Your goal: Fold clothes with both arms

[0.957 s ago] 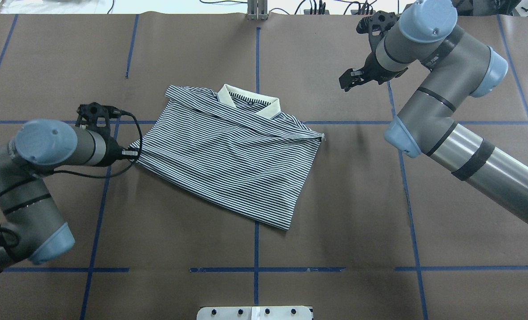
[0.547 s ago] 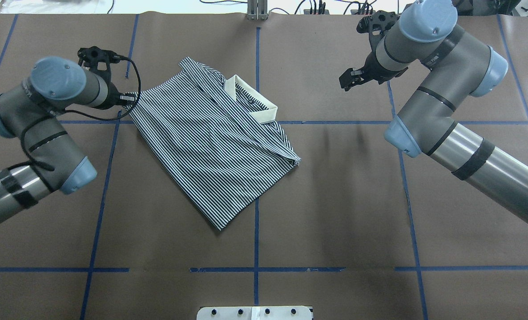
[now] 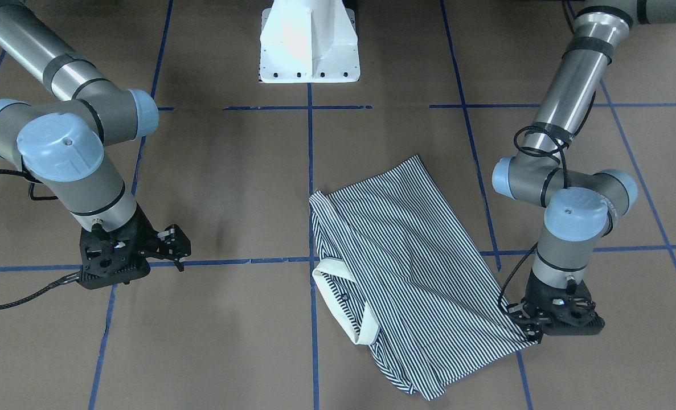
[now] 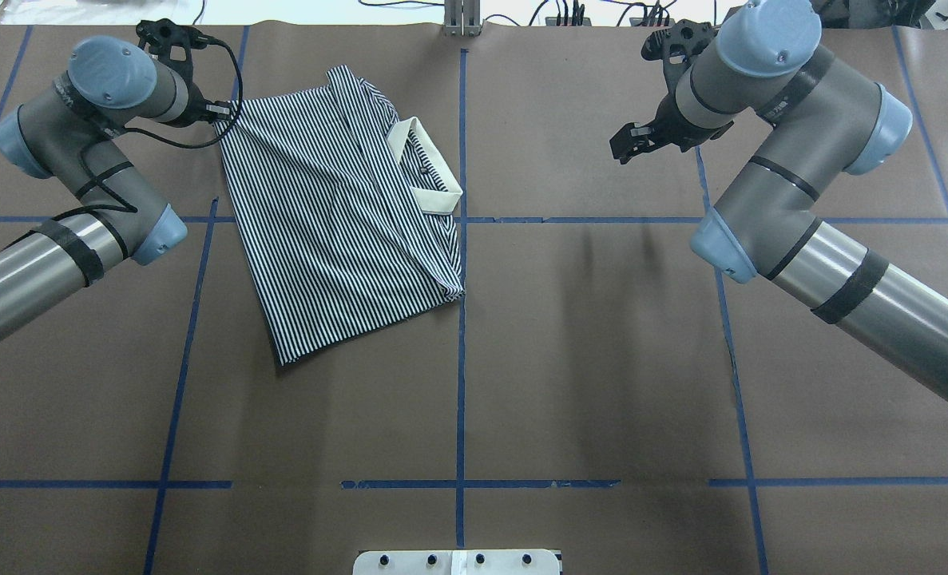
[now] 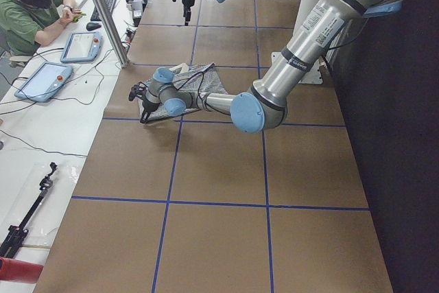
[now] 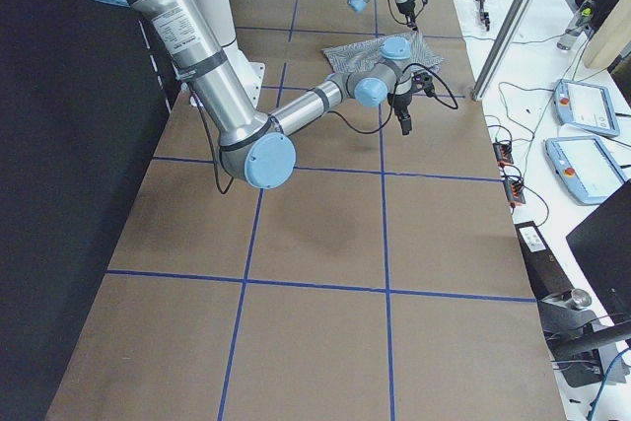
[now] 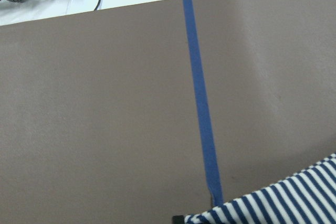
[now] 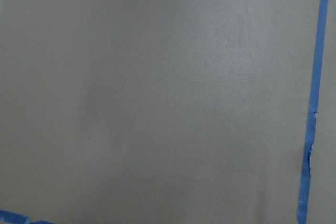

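Observation:
The striped polo shirt (image 4: 338,231) lies folded on the brown table, left of the middle, its cream collar (image 4: 430,168) turned to the right. My left gripper (image 4: 224,110) is shut on the shirt's far left corner, low at the table. In the front view it (image 3: 528,333) pinches that corner of the shirt (image 3: 412,273). The left wrist view shows only the striped corner (image 7: 273,203) at the bottom edge. My right gripper (image 4: 627,144) is open and empty, held above the table at the far right, well clear of the shirt; it also shows in the front view (image 3: 175,247).
Blue tape lines (image 4: 462,319) mark a grid on the table. The white pedestal base (image 3: 309,45) stands at the robot's side. A metal post (image 4: 462,16) and cables line the far edge. An operator (image 5: 31,5) sits beyond that edge.
My left gripper has swung toward the far left corner of the table, dragging the shirt by its corner. The shirt turned and slid left. The right arm has not moved.

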`<state>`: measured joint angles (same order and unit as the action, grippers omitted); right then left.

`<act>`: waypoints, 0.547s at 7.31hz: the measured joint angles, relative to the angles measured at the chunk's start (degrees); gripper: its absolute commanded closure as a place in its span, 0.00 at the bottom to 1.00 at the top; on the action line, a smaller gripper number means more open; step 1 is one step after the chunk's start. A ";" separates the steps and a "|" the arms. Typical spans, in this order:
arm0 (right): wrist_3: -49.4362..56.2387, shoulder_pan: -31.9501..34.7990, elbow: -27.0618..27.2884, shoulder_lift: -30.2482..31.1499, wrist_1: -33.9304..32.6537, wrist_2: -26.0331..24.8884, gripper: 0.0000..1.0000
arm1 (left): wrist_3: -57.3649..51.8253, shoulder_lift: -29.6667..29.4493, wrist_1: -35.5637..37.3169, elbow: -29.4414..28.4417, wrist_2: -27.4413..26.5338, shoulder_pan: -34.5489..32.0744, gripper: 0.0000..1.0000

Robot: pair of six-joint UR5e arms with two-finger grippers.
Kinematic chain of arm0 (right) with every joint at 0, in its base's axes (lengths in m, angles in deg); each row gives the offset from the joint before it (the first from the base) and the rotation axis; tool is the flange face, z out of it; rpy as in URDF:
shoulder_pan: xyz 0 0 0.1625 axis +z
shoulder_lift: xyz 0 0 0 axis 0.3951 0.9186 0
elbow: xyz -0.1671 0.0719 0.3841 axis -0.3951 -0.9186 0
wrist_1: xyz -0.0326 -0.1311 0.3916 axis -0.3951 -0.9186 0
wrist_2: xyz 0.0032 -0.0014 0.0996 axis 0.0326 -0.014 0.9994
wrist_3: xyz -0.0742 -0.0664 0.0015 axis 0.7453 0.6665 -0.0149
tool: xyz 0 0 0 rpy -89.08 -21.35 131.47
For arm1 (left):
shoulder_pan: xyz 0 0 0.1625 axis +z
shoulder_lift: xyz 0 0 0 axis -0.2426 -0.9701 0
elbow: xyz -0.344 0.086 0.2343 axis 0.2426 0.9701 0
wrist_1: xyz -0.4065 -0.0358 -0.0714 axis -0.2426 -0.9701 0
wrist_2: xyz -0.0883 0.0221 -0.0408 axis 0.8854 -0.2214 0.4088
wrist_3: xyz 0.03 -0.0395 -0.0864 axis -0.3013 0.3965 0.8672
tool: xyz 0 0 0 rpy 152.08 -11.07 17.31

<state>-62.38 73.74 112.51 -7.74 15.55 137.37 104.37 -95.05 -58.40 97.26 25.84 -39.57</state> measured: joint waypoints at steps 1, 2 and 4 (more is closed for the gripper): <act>-1.90 -0.66 -0.07 -0.26 0.06 -0.14 0.00 | -0.30 0.61 -0.82 0.44 0.05 -0.24 0.00; -5.27 -2.24 -0.24 -1.24 0.10 -0.98 0.03 | -0.44 1.68 -1.73 2.30 0.54 -0.52 0.00; -16.15 -6.97 -2.26 -6.31 0.08 -6.21 0.29 | -0.54 3.71 -2.40 6.21 3.99 -1.22 0.00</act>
<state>-78.53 66.77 110.24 -14.05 15.63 131.16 103.83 -91.35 -60.80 103.48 29.84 -40.79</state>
